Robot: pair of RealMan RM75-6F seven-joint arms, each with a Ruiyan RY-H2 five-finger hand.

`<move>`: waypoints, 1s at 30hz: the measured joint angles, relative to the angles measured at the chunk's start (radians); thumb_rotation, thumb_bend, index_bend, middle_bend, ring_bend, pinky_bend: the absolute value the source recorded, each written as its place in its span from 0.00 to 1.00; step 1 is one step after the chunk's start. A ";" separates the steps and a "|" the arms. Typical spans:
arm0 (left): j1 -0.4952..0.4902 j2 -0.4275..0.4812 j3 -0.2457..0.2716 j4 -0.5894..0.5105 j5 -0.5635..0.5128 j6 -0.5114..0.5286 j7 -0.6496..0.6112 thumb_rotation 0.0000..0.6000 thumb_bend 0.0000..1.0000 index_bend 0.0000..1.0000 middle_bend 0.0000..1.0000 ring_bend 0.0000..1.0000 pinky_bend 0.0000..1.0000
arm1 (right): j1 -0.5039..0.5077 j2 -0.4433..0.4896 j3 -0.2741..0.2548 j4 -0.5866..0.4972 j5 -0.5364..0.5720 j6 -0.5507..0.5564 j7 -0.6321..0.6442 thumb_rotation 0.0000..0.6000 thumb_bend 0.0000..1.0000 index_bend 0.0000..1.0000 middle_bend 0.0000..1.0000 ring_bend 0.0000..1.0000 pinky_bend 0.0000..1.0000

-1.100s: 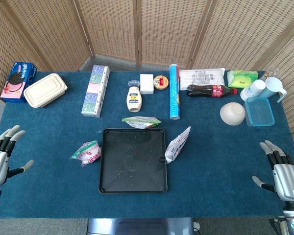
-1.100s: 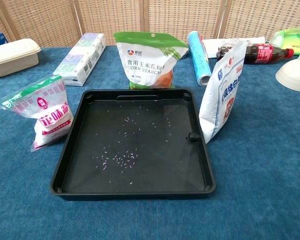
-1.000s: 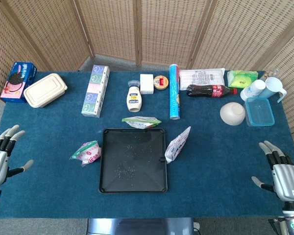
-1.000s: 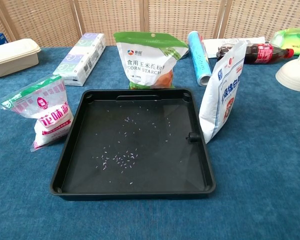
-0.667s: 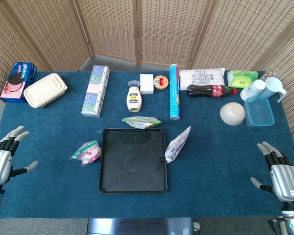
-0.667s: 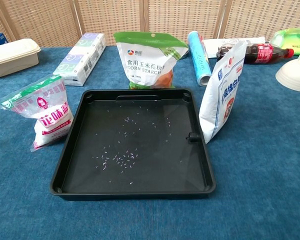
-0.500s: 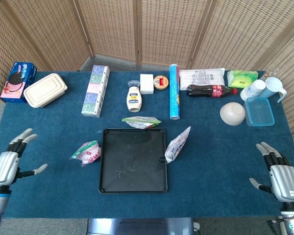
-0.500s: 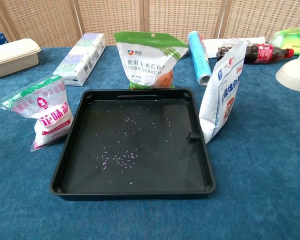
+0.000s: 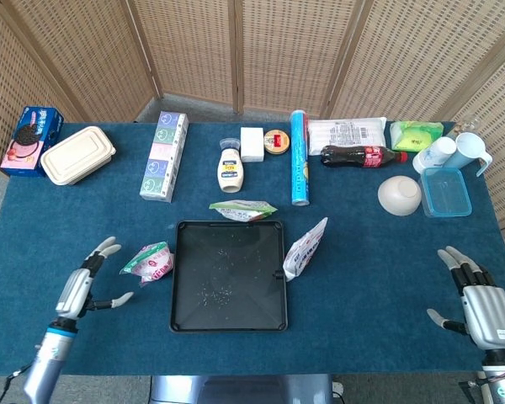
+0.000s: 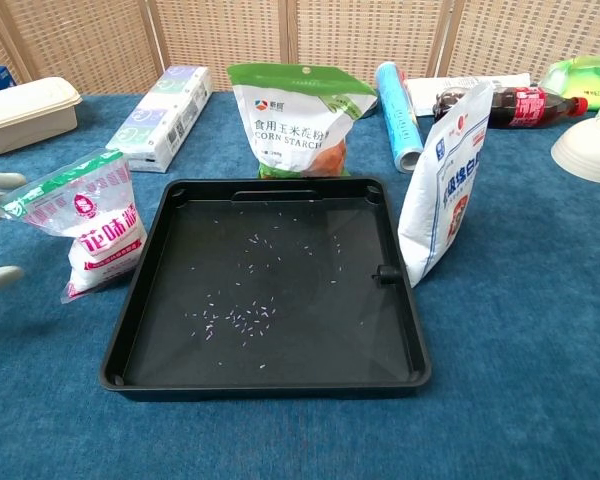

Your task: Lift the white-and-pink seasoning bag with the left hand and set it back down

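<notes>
The white-and-pink seasoning bag stands upright on the blue tablecloth, just left of the black tray. My left hand is open with fingers spread, a short way to the left of the bag and apart from it. In the chest view only its fingertips show at the left edge, close to the bag's top corner. My right hand is open near the table's right front corner, holding nothing.
A corn starch bag stands behind the tray and a white-and-blue bag leans at its right side. Along the back lie a lunch box, tissue pack, mayonnaise bottle, blue roll, cola bottle and bowl.
My left hand has moved right and forward from the table's left edge toward the seasoning bag, its fingertips now entering the chest view. The right hand has barely shifted.
</notes>
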 measured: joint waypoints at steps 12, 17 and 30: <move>-0.043 -0.102 -0.048 0.040 -0.027 -0.004 0.078 0.77 0.00 0.12 0.00 0.07 0.09 | 0.002 0.013 0.002 -0.001 0.014 -0.013 0.025 1.00 0.00 0.00 0.07 0.13 0.15; -0.074 -0.140 -0.061 0.056 -0.031 -0.025 0.081 0.76 0.00 0.12 0.00 0.07 0.09 | 0.003 0.017 0.007 0.000 0.030 -0.019 0.034 1.00 0.00 0.00 0.07 0.13 0.15; -0.114 -0.211 -0.084 0.094 -0.044 -0.032 0.110 1.00 0.29 0.60 0.50 0.46 0.35 | 0.008 0.013 0.005 0.002 0.035 -0.033 0.030 1.00 0.00 0.00 0.07 0.13 0.15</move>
